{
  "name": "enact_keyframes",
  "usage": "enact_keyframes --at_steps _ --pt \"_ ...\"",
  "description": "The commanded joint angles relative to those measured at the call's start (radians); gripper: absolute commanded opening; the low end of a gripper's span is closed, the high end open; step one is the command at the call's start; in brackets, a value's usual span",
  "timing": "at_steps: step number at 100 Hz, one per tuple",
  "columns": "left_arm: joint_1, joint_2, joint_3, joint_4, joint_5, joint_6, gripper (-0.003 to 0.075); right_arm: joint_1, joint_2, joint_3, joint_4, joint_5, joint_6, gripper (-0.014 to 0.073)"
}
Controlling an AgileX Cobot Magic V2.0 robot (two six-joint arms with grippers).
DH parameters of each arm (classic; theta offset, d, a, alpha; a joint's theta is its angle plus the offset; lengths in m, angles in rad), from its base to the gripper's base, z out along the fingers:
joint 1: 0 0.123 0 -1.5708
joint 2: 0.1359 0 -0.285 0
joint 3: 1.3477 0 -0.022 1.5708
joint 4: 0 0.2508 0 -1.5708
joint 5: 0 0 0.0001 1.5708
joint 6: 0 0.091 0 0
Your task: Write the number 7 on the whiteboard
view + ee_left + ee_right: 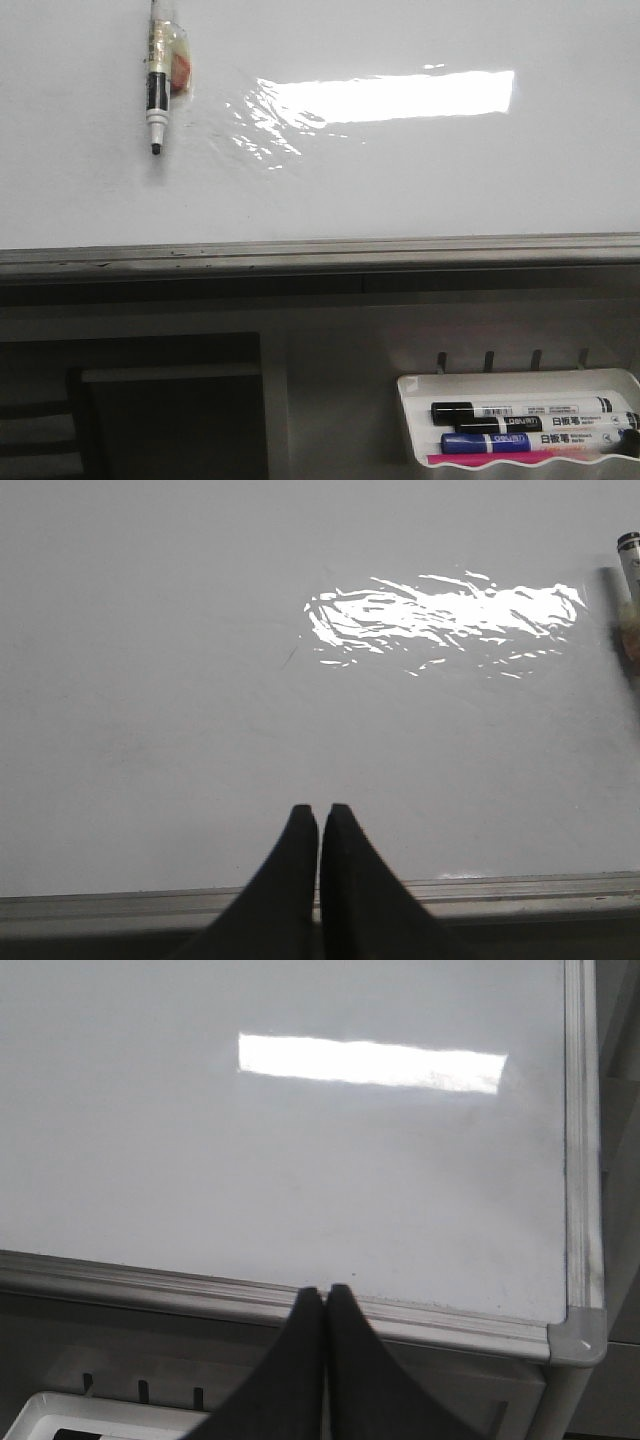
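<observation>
The whiteboard [400, 180] fills the upper front view, glossy white with a bright glare patch and a grey metal lower rim [320, 252]. No number 7 shows on it in any view. A marker [157, 85] hangs tip down on the board at the upper left, fixed by clear tape. My left gripper [319, 810] is shut and empty, its tips in front of the board [200, 680] just above the rim. My right gripper [326, 1291] is shut and empty, its tips at the board's lower rim [150, 1282] near its right corner. Neither gripper shows in the front view.
A small white marker tray [520, 382] hangs below the board at the lower right, holding black, blue and pink markers [520, 410]. Its edge shows in the right wrist view [90, 1410]. The board's right frame and corner [578, 1330] are close to my right gripper.
</observation>
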Motion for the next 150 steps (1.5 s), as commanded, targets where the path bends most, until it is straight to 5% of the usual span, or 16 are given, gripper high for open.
enact_keyframes --at_steps 1,42,88,114,129,150 --pt "0.002 -0.030 0.036 -0.010 -0.073 -0.006 -0.0020 -0.009 -0.019 0.031 -0.013 -0.084 -0.006 -0.0064" --pt "0.002 -0.030 0.036 -0.093 -0.075 -0.006 -0.0020 -0.009 -0.019 0.031 0.019 -0.095 -0.006 -0.0064" --pt "0.002 -0.030 0.028 -0.644 -0.075 -0.006 -0.0020 -0.009 -0.019 0.017 0.669 -0.115 -0.006 -0.0064" --pt "0.002 0.033 -0.168 -0.546 0.143 -0.001 -0.0020 -0.009 0.025 -0.141 0.658 0.077 -0.006 -0.0059" --pt "0.002 0.191 -0.346 -0.401 0.330 0.003 -0.0020 -0.009 0.203 -0.272 0.634 0.192 -0.006 -0.0059" --pt "0.002 0.381 -0.523 -0.389 0.481 0.012 -0.0020 -0.009 0.464 -0.446 0.591 0.348 -0.008 -0.0062"
